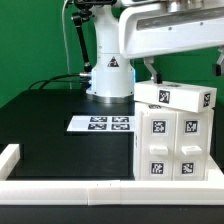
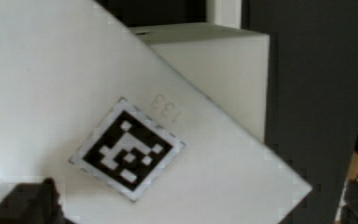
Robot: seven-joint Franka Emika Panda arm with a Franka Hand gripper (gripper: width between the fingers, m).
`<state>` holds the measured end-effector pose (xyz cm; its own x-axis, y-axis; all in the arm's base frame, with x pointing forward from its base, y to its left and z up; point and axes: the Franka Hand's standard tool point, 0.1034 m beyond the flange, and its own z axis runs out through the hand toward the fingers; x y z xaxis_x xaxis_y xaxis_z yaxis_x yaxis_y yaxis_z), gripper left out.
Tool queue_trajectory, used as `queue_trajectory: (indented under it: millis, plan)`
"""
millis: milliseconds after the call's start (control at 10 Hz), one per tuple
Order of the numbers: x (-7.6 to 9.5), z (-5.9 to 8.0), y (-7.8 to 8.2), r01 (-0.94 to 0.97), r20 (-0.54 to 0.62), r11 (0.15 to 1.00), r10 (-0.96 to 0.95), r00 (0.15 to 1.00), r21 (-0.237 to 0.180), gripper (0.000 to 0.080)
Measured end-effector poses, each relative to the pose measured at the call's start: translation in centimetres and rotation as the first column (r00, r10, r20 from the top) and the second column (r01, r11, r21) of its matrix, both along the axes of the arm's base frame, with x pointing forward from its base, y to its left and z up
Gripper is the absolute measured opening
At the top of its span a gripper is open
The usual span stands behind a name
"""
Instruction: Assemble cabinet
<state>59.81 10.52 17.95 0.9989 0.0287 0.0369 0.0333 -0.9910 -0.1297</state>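
Observation:
The cabinet (image 1: 176, 140) is a white box-shaped body with several black-and-white tags, standing at the exterior view's right near the front rail. A white tagged panel (image 1: 176, 97) lies across its top. My gripper (image 1: 152, 72) hangs just above the cabinet's top far edge, and its jaws are visible above the panel. In the wrist view a tilted white panel with one tag (image 2: 126, 150) fills most of the picture, with a white block (image 2: 211, 60) beyond it. One dark fingertip (image 2: 25, 205) shows at the panel's edge. The gripper is open.
The marker board (image 1: 100, 124) lies flat on the black table, left of the cabinet. A low white border rail (image 1: 60, 187) runs along the front and turns at the left corner. The arm's base (image 1: 108, 75) stands at the back with cables.

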Motion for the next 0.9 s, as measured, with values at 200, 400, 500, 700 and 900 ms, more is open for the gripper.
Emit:
queue_trajectory:
  millis: [200, 400, 500, 700, 900]
  plan:
    - [0.1, 0.0, -0.4, -0.112, 0.015, 0.994, 0.112, 0.994, -0.005, 0.0797]
    - [0.0, -0.4, -0.6, -0.313, 0.034, 0.950, 0.314, 0.949, -0.016, 0.0797]
    - [-0.1, -0.6, -0.6, -0.389, 0.040, 0.921, 0.390, 0.920, -0.023, 0.0797]
    - [-0.3, -0.9, -0.7, -0.515, 0.051, 0.856, 0.516, 0.855, -0.033, 0.0797]
    - [-0.4, -1.3, -1.3, -0.528, 0.047, 0.849, 0.529, 0.848, -0.031, 0.0797]
